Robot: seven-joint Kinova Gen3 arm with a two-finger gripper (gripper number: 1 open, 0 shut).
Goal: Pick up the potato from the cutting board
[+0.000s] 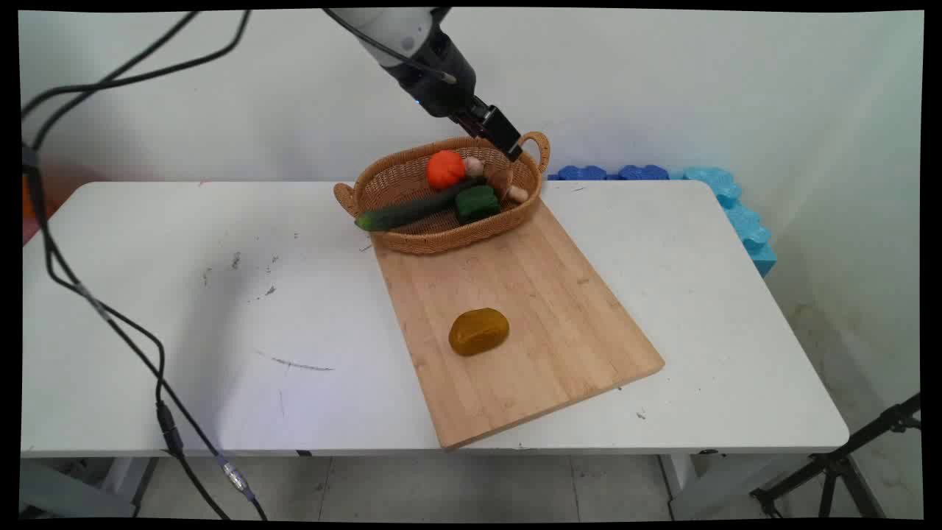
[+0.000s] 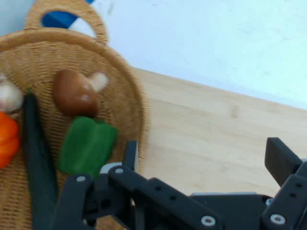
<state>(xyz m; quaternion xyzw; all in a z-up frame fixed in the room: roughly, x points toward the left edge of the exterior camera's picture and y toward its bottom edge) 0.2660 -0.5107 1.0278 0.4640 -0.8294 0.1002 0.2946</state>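
One basket [image 1: 412, 234], five vegetables; one potato [image 1: 479, 331] outside

A basket [image 1: 412, 239] sits on the board's [image 1: 559, 324] far end, holding cucumber [image 1: 401, 212], pepper [image 1: 477, 203], mushroom [image 1: 517, 193] and tomato [image 1: 444, 169]. A potato [image 1: 479, 331] lies nearer on the board.

We see a wicker basket [image 1: 412, 239] on a wooden board [image 1: 530, 324], holding a cucumber [image 1: 405, 211], green pepper [image 1: 477, 202], orange tomato [image 1: 444, 169] and mushroom [image 2: 74, 93]; a brownish potato [image 1: 479, 331] lies on the board.
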